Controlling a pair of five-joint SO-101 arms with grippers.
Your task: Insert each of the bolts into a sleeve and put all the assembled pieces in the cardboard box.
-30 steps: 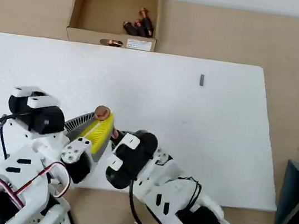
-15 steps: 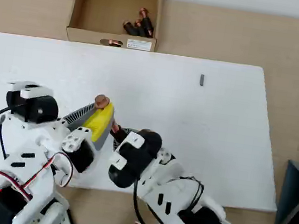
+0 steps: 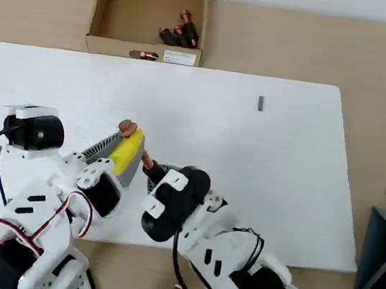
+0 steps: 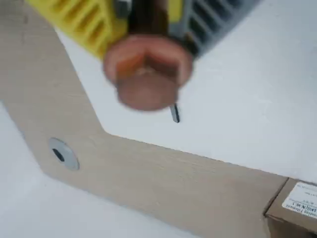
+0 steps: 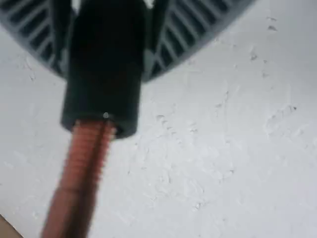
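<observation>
My left end effector [image 4: 148, 12] is clamped tight on a copper bolt [image 4: 147, 74], whose head juts past the fingers [image 4: 74, 20]. Just beside it, my right end effector [image 5: 106, 29] is closed around a black sleeve [image 5: 101, 84], and a threaded copper shank [image 5: 79, 173] pokes out of the sleeve's end. Both hang over the white mat [image 3: 245, 181] on the bench [image 3: 378, 70]. Farther ahead lies a small dark piece [image 3: 260, 103]. Beyond it, the cardboard box [image 3: 113, 46] holds assembled pieces [image 3: 178, 36], and a loose bolt [image 3: 144, 55] lies by its front wall.
</observation>
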